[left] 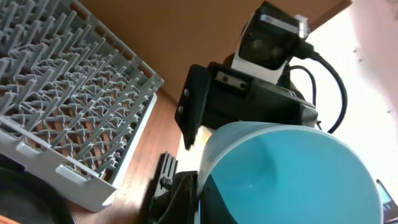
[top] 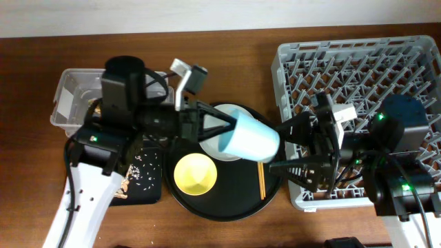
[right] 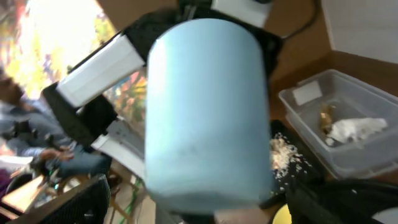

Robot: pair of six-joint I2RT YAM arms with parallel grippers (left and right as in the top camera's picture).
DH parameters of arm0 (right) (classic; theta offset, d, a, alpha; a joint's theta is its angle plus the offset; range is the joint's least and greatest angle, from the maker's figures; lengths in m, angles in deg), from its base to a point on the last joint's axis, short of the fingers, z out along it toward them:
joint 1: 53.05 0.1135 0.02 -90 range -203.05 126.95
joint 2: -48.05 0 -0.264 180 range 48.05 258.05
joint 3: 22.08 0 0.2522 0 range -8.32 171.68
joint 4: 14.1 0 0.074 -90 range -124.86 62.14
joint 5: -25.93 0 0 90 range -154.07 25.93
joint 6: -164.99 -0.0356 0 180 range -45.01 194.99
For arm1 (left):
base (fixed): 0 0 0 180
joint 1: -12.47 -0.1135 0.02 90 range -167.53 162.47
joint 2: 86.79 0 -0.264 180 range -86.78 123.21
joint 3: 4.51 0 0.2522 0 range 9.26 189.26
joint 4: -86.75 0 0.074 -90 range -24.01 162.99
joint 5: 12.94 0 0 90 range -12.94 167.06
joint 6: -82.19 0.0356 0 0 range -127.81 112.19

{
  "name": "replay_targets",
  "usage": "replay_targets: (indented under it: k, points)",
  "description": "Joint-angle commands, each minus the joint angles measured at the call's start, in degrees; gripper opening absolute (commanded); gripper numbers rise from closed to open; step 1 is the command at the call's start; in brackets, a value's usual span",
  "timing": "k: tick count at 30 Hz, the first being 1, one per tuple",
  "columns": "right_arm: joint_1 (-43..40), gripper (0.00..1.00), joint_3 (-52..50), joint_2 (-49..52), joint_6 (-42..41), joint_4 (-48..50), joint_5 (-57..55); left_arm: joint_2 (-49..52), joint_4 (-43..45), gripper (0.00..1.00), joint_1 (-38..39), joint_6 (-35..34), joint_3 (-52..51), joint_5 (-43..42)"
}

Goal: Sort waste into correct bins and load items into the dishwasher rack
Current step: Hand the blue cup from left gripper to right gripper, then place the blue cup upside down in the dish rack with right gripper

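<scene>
Cup in mid-air between both arms

Your left jaws are closed on the mouth end of the small blue cup (top: 249, 135), which hangs tilted on its side above the pale plate (top: 209, 147) on the round black tray (top: 234, 203). Your right jaws stand spread wide, one finger either side of the cup's base. The dishwasher rack (top: 358, 62) sits on the desk (top: 41, 55) beside them.
</scene>
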Motion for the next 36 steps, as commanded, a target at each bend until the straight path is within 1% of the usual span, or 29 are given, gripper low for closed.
replay_targets:
  k: [1,5,8,12,14,16,17,19,21,22,23,25,26,28,29,30,31,32,33,34,35,36]
  points:
    - [3.39,0.91,0.74,-0.15,0.66,0.33,2.12,0.04,1.77,0.0,1.09,1.29,0.2,2.03]
    - [7.54,0.9,0.74,-0.09,0.66,1.84,-3.21,0.04,2.12,0.0,1.09,1.29,0.2,1.99]
    - [8.96,0.88,0.74,-0.09,0.61,6.38,-3.93,0.04,2.12,0.0,1.09,1.29,0.2,2.01]
    - [9.18,0.84,0.74,0.07,0.61,6.75,-8.7,0.04,1.29,0.0,1.11,1.31,0.2,1.99]
    - [9.18,0.79,0.74,0.52,0.61,6.78,-9.77,0.04,1.29,0.0,1.11,1.31,0.2,1.99]
    - [9.18,0.7,0.74,1.11,0.61,6.84,-12.22,0.04,1.25,0.0,1.11,1.33,0.2,1.99]
    - [9.18,0.63,0.74,1.44,0.61,7.17,-12.94,0.04,0.72,0.0,1.11,1.7,0.2,1.99]
    - [9.18,0.57,0.74,1.99,0.61,8.52,-12.92,0.04,-1.55,0.01,1.09,4.92,0.2,2.14]
    - [9.05,0.52,0.74,2.05,0.61,10.01,-12.94,0.04,-4.48,0.06,1.09,8.13,0.2,2.29]
    - [8.92,0.52,0.74,2.05,0.61,10.99,-12.94,0.04,-5.73,0.09,1.09,9.01,0.2,3.19]
    - [8.9,0.52,0.76,2.05,0.59,12.22,-12.94,0.04,-7.93,0.09,1.09,9.97,0.2,5.99]
    - [8.92,0.52,0.76,2.05,0.59,14.36,-12.94,0.04,-13.42,0.1,1.09,9.94,0.2,16.65]
    - [8.92,0.52,0.76,2.05,0.59,14.45,-12.94,0.04,-14.25,0.11,1.09,9.94,0.2,20.37]
    - [8.9,0.52,0.74,2.62,0.57,14.05,-14.86,0.04,-14.16,0.29,0.92,9.9,0.2,29.27]
    - [8.52,0.51,0.76,2.95,0.55,12.9,-17.57,0.04,-13.97,0.38,0.66,9.9,0.2,33.0]
    - [7.87,0.5,0.74,3.13,0.57,10.82,-20.57,0.04,-13.75,0.47,-0.22,9.88,0.2,40.72]
    - [6.8,0.5,0.76,3.19,0.57,8.37,-24.35,0.04,-13.81,0.5,-0.87,9.88,0.2,44.46]
    - [5.64,0.49,0.76,3.28,0.57,5.79,-28.79,0.04,-14.05,0.56,-1.51,9.86,0.2,46.93]
    - [3.89,0.49,0.76,3.32,0.55,1.07,-37.64,0.04,-14.84,0.6,-2.16,9.79,0.2,48.39]
    - [2.34,0.49,0.76,3.32,0.07,-3.43,-47.39,0.04,-15.43,0.61,-2.49,9.81,0.2,48.59]
    - [0.59,0.48,0.76,3.52,-0.02,-9.09,-60.15,0.04,-15.74,0.61,-2.49,9.86,0.17,48.96]
    - [-0.63,0.47,0.76,3.91,-0.02,-11.74,-67.14,0.04,-16.22,0.61,-2.49,9.86,0.17,50.42]
